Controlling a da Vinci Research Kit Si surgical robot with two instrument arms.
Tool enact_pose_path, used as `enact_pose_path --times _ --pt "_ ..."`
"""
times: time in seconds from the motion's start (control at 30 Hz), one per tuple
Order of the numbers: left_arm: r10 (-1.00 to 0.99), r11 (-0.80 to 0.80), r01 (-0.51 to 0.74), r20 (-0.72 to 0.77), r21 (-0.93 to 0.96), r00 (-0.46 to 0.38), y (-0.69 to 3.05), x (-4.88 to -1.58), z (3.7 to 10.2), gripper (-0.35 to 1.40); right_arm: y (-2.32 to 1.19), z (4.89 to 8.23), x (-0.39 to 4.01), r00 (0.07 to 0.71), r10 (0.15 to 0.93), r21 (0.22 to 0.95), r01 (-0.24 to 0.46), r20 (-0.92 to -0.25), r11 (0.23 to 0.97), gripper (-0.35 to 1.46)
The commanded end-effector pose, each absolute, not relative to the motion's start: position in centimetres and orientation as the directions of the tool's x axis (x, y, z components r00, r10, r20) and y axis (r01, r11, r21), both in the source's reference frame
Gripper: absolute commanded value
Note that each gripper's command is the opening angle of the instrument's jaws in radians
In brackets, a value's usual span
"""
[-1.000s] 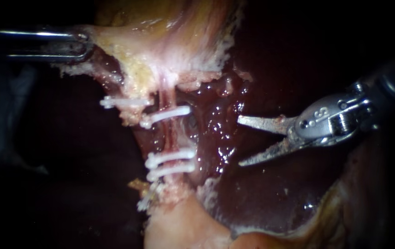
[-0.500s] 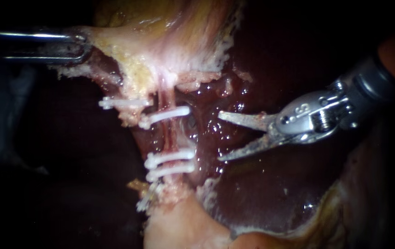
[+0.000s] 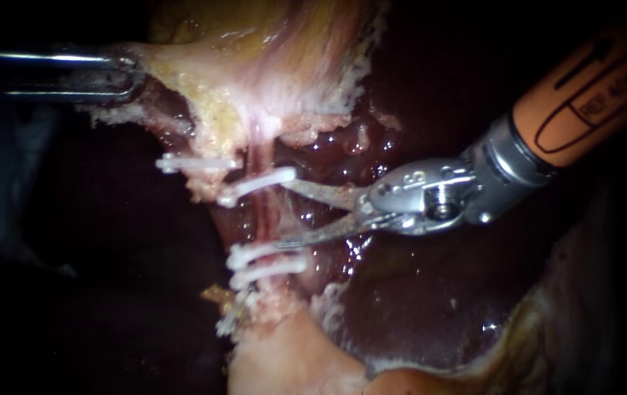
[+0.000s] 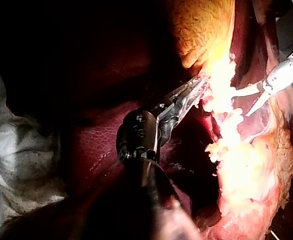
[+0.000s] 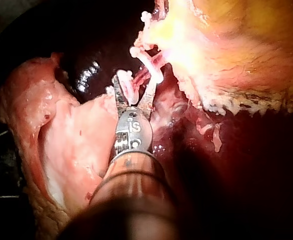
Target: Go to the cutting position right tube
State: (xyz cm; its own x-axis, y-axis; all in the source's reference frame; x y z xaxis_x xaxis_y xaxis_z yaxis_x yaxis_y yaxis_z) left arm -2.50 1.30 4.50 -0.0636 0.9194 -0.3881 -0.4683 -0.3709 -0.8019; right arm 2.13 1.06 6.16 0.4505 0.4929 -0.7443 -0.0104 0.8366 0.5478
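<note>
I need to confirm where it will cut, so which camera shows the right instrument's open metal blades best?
The endoscope view: the right instrument shows side-on, blades spread open at the pink tube between white plastic clips. The right wrist view sees them from behind, foreshortened. The left wrist view shows them small, far off, in glare.

The dark red, glossy liver (image 3: 415,292) fills the background. Above it lies the yellow-pink, streaked gallbladder (image 3: 269,58), its edge frayed with pale fat. Four white plastic clips (image 3: 265,181) lie crosswise below it, and a pale pink lump of tissue (image 3: 284,358) sits lowest. A crumpled white cloth (image 4: 16,150) lies beside the liver.
</note>
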Motion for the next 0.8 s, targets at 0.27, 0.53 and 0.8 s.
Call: enact_pose_path --times 0.27,0.53,0.8 --pt "0.919 -0.372 -0.468 -0.388 -0.802 -0.064 1.3 -2.49 4.52 -0.35 1.06 6.21 2.38 0.411 0.53 0.594 0.034 -0.741 0.804 1.43" --pt "0.919 -0.372 -0.468 -0.389 -0.802 -0.065 1.3 -2.48 4.53 -0.35 0.97 6.3 2.49 0.412 0.534 0.604 0.051 -0.739 0.796 1.41" --pt "0.919 -0.372 -0.467 -0.389 -0.802 -0.065 1.31 -2.47 4.55 -0.35 0.99 6.32 2.47 0.412 0.534 0.604 0.052 -0.739 0.796 1.41"
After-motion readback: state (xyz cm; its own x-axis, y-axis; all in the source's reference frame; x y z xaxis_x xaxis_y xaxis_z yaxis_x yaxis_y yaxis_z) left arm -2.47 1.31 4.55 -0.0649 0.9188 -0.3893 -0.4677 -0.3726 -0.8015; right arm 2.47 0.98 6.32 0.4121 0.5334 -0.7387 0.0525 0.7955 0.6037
